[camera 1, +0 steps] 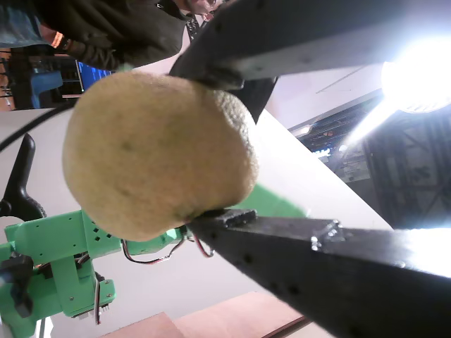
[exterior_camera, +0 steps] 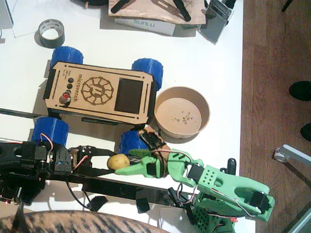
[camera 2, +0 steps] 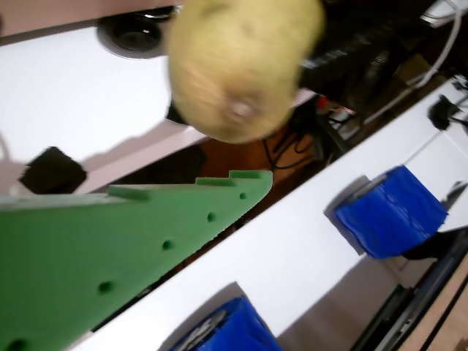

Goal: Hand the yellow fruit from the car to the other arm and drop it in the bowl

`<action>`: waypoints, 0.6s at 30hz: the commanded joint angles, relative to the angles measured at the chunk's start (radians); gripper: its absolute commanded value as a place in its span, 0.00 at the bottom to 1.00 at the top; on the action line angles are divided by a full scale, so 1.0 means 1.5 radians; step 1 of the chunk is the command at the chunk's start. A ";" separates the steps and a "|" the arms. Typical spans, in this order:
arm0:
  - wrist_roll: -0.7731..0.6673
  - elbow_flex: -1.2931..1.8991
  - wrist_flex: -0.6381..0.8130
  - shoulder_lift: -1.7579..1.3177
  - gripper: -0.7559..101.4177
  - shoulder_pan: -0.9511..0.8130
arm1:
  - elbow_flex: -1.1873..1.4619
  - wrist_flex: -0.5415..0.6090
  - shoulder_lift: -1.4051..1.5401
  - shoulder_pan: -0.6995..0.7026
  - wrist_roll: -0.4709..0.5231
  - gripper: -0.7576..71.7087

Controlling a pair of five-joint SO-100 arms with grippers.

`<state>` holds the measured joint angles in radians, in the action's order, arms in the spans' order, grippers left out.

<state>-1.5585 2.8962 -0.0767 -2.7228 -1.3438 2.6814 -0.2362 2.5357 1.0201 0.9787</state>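
From above, the black left hand (exterior_camera: 104, 162) grips the yellow fruit (exterior_camera: 118, 161) off the car (exterior_camera: 99, 92); the green right hand (exterior_camera: 138, 165) meets it. In a wrist view, black jaws clamp it. In another, green hand (camera 2: 219, 183) looks parted, handover unfinished, bowl (exterior_camera: 182, 112) waiting.

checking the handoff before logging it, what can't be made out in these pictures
- Green hand: whether it touches the fruit yet; too small in the fixed view, and a wrist view shows one green finger below the fruit, the other out of frame.
- Black hand: shut on the fruit; its arm is cut off by the left edge in the fixed view.
- Bowl crumbs: too small to identify.
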 commanded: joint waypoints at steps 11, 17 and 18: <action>-0.008 -0.004 0.009 -0.004 0.01 0.000 | -0.095 0.075 -0.135 -0.022 -0.038 0.63; -0.008 -0.004 0.008 -0.004 0.01 0.000 | -0.109 0.076 -0.145 -0.011 -0.061 0.63; -0.008 -0.004 0.008 -0.004 0.01 0.000 | -0.109 0.075 -0.140 -0.008 -0.063 0.63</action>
<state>-1.5585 2.8962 -0.0767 -2.7228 -1.3438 2.5725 -0.1488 2.3148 0.9940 0.9004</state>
